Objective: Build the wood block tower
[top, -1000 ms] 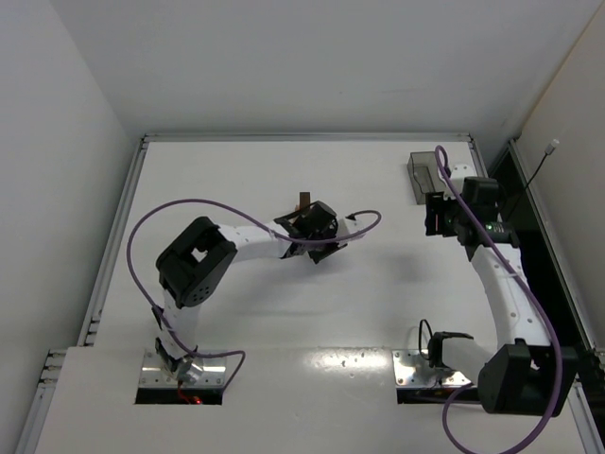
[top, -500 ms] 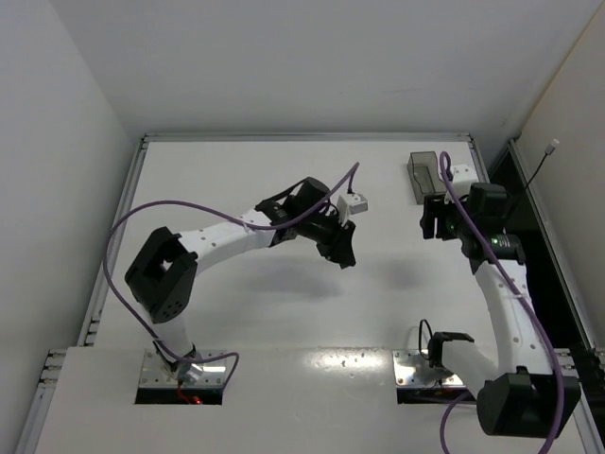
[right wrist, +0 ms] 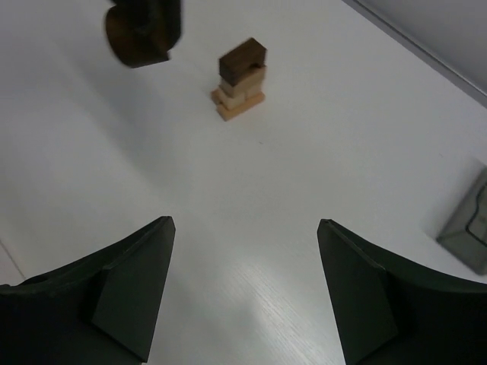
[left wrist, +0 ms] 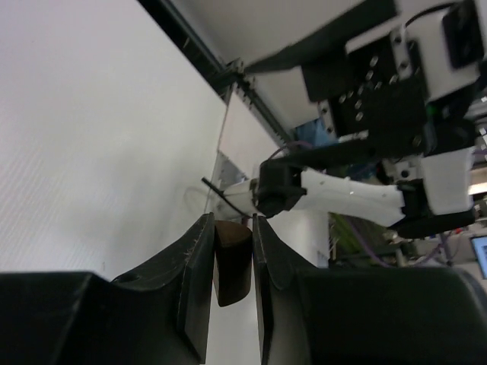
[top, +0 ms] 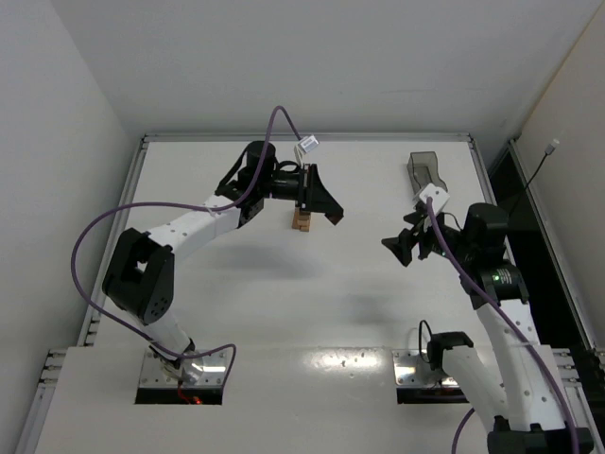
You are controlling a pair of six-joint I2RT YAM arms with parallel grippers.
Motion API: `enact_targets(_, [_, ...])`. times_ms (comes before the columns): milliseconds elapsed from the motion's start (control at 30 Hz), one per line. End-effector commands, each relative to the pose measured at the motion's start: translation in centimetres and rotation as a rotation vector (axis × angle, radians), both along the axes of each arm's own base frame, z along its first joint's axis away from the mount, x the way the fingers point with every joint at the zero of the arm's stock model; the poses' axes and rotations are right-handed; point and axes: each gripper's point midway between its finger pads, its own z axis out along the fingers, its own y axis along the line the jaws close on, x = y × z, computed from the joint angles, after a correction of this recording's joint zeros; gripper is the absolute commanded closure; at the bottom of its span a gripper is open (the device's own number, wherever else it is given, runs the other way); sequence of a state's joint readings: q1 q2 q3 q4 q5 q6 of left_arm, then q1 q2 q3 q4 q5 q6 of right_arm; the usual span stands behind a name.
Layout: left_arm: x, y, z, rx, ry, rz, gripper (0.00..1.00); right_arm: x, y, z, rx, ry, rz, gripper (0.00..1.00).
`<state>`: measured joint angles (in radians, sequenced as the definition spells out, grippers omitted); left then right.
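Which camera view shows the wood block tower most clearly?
The right wrist view: the wood block tower stands whole and unblocked there, with its light tan lower layers and dark brown top easy to tell apart. The top external view shows it only small. The left wrist view does not show it.

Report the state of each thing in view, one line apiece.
Tower: upright, tan below, dark on top, untouched.
Left gripper: shut on a dark block.
Right gripper: open, empty.
Tray: standing, contents unclear.
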<state>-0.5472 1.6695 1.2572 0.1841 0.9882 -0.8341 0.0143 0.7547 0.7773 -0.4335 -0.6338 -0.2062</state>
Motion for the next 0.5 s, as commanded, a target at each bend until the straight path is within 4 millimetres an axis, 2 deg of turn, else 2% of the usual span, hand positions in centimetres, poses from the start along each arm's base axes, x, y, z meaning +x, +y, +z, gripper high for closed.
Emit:
enact_targets(0, [-0.5, 1.2, 5.4, -0.138, -0.005, -0.011, 1.0, -1.2, 3.1, 2.5, -0.007, -0.177, 0.181, 0.27])
enact_targets(133, [-0.3, 1.9, 6.8, -0.185, 0.032, -0.01, 1.0, -1.9, 6.1, 2.1, -0.063, -0.251, 0.275, 0.31])
enact_targets(167, [-0.2, 2.2, 7.6, -0.211, 0.008, -0.016, 1.0, -1.5, 6.4, 3.0, -0.065, -0.298, 0.266, 0.33])
enact_targets(233, [-0.5, 2.3, 7.4, -0.218, 0.054, -0.017, 1.0, -2.0, 8.0, 2.6, -0.079, -0.34, 0.312, 0.39])
enact_targets(300, [-0.7, 2.3, 7.9, -0.233, 0.045, -0.031, 1.0, -1.7, 8.7, 3.9, -0.071, -0.416, 0.313, 0.39])
enact_targets(333, [-0.8, 2.4, 7.7, -0.233, 0.064, -0.031, 1.0, -1.5, 9.3, 3.5, -0.073, -0.413, 0.321, 0.39])
enact_targets(367, [-1.1, 2.5, 7.9, -0.238, 0.068, -0.032, 1.0, -1.4, 9.6, 4.2, -0.059, -0.437, 0.31, 0.41])
enact_targets(400, [-1.5, 2.7, 8.4, -0.255, 0.052, -0.037, 1.0, -0.8, 9.6, 4.1, -0.064, -0.446, 0.282, 0.41])
enact_targets(467, [-2.0, 2.9, 8.3, -0.266, 0.092, -0.04, 1.0, -0.3, 10.2, 5.6, -0.044, -0.521, 0.247, 0.44])
